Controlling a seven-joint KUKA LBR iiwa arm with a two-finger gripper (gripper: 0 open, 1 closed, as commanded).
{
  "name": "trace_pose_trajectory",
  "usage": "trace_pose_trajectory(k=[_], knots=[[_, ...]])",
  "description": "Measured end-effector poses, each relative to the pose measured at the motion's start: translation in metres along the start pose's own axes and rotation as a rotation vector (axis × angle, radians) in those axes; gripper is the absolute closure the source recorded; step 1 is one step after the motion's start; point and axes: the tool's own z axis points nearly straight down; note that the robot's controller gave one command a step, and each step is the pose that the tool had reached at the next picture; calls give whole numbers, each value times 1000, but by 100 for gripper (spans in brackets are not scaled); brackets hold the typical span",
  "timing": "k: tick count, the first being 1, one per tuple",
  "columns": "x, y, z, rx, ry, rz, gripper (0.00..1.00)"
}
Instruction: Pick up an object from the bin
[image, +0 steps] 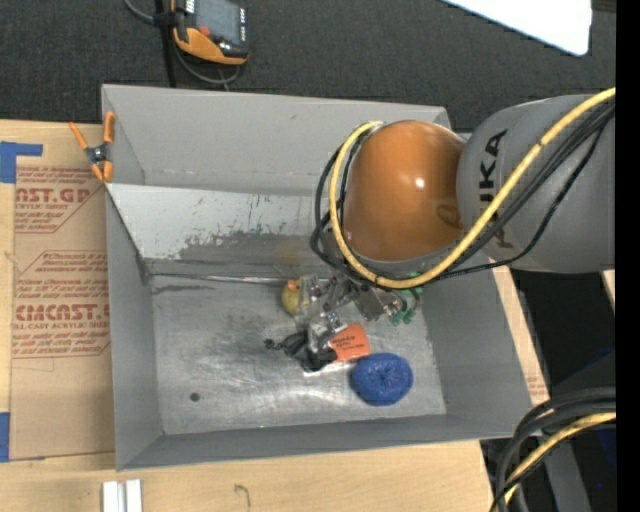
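My gripper reaches down into the middle of the bin from under the arm's wrist. Just beneath it lies a small black thing, with a small orange block touching it on the right. A blue, rounded, rough lump sits to the lower right of the gripper, near the bin's front wall. A small yellowish thing lies just left of the gripper, close to the back slope. Whether anything is held cannot be made out.
The arm and its orange dome hang over the bin's right half and hide the back corner there. The bin's sloped grey walls rise on all sides. The left half of the floor shows bare, scuffed metal.
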Motion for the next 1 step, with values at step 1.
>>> trace_pose_trajectory(k=[1], knots=[[1, 0, -17, -1, 6, -87, 100]])
